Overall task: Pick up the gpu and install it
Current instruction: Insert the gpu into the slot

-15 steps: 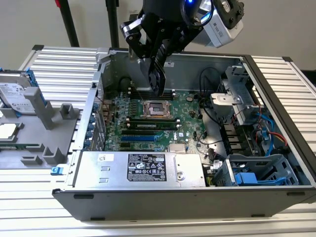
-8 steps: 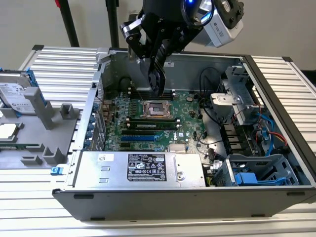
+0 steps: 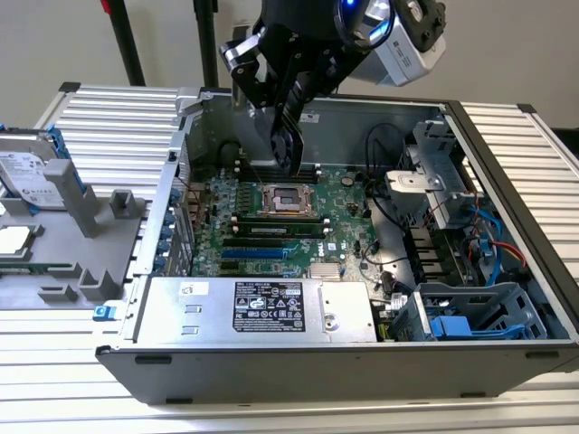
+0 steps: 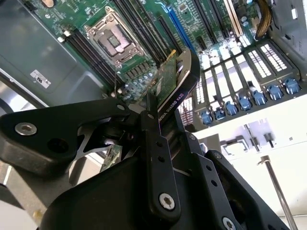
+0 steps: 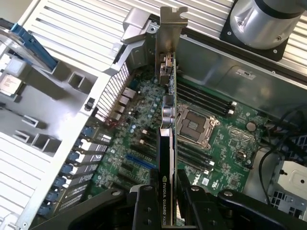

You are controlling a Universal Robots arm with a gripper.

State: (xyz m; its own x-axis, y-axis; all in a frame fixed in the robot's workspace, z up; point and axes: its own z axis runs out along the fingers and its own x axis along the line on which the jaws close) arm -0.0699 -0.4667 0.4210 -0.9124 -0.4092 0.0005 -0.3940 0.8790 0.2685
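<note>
We see the gripper (image 5: pixel 165 211) clamped on the gpu (image 5: pixel 165 158): its two black jaws are closed against the card's opposite faces near one end, so the card stands edge-on between them in both wrist views. The card is slim, with a green board, a black shroud on one face and a silver metal bracket (image 5: pixel 168 28) at the far end. In the upper middle of the exterior view it hangs in the air over the open computer case (image 3: pixel 507 145), above the green motherboard (image 3: pixel 353 208) and close to the square CPU socket (image 3: pixel 283 199), seated in no slot. The case is a grey metal box lying on its side; along its near wall sits a silver power supply (image 3: pixel 262 307), and in its lower right corner a blue plastic drive cage (image 3: pixel 470 316). At the exterior view's left, a grey moulded tray (image 3: pixel 54 244) lies on the ribbed aluminium table (image 3: pixel 118 117) and holds a hard drive (image 3: pixel 27 167).
</note>
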